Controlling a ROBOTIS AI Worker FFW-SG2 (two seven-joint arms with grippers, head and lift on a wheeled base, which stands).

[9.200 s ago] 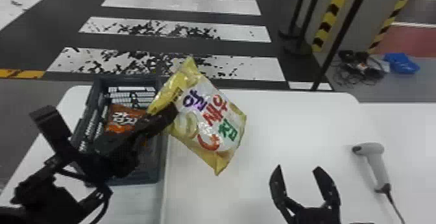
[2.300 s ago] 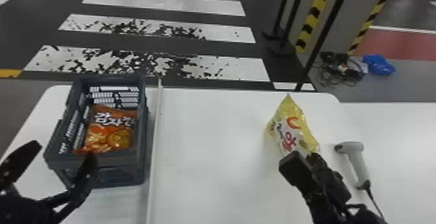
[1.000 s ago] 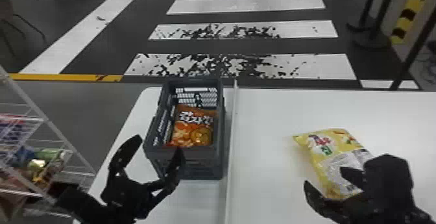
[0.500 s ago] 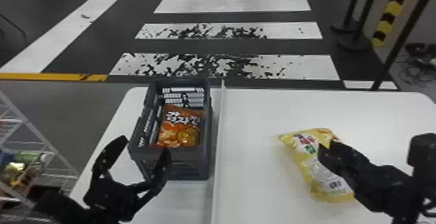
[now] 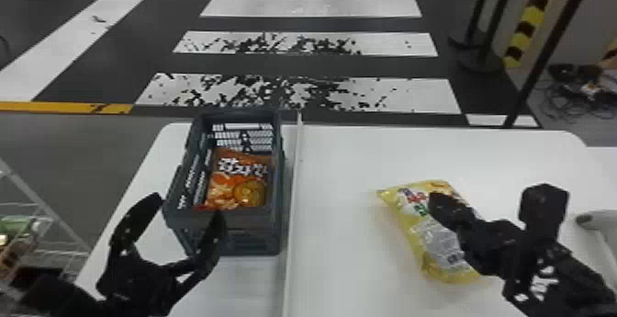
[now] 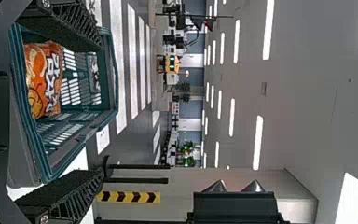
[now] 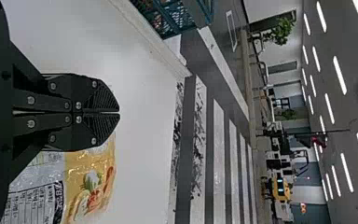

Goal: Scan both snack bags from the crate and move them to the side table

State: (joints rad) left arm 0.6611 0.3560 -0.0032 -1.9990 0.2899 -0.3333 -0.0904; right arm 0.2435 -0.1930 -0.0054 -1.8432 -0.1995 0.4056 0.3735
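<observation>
orange snack bag (image 5: 238, 183) lies in the crate (image 5: 257, 231), left; yellow snack bag (image 5: 408, 219) on the table (image 5: 339, 164), right. left gripper (image 5: 188, 208) spread wide near the crate; right gripper (image 5: 436, 201) pressed narrow, near yellow snack bag.

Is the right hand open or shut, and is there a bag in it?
Shut, with no bag: in the right wrist view, the right hand has its two fingers lying together up to the tips.

Looks black, from the left gripper (image 5: 187, 205) at eight o'clock in the head view to the right gripper (image 5: 435, 201) at four o'clock. Has ribbed fingers (image 7: 103, 99) narrowing to blunt tips, and bears round, silvery screws (image 7: 31, 100).
</observation>
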